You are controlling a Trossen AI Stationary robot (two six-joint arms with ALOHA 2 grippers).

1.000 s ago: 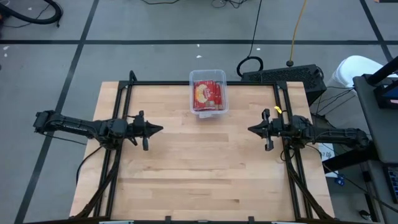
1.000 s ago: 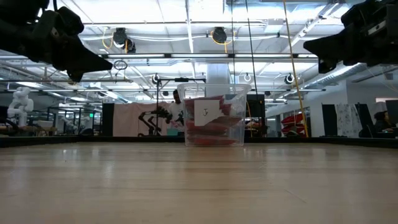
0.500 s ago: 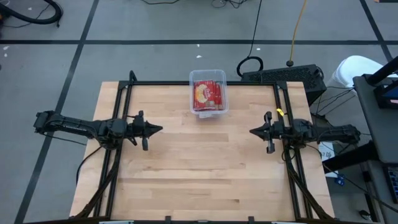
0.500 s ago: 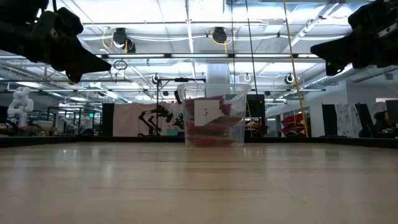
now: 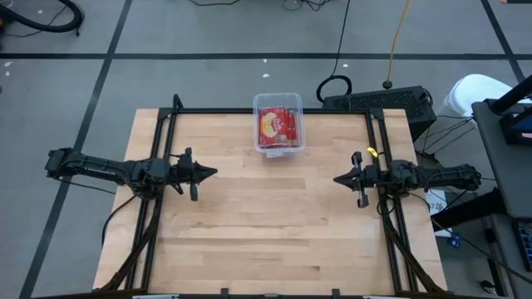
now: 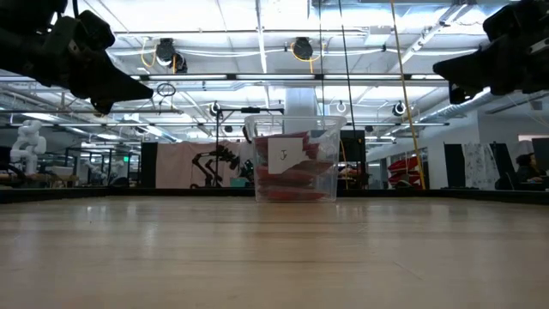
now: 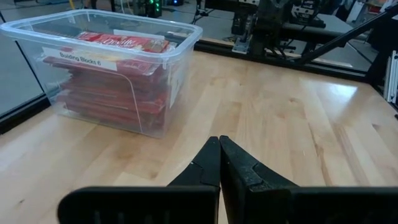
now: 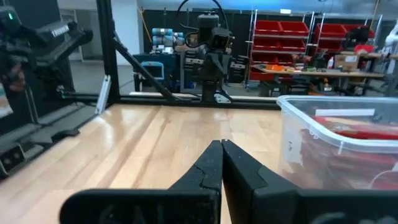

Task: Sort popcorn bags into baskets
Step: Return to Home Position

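Left of the tub: we are holding the left gripper closed, empty.
Right of the tub: we are holding the right gripper closed, empty.
Inside the tub: popcorn bags are lying stacked; we are risking only a wide swing clipping the tub.

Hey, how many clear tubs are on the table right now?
1. The tub sits at the middle of the table's far edge, with red bags stacked inside. No other tub shows in any view.
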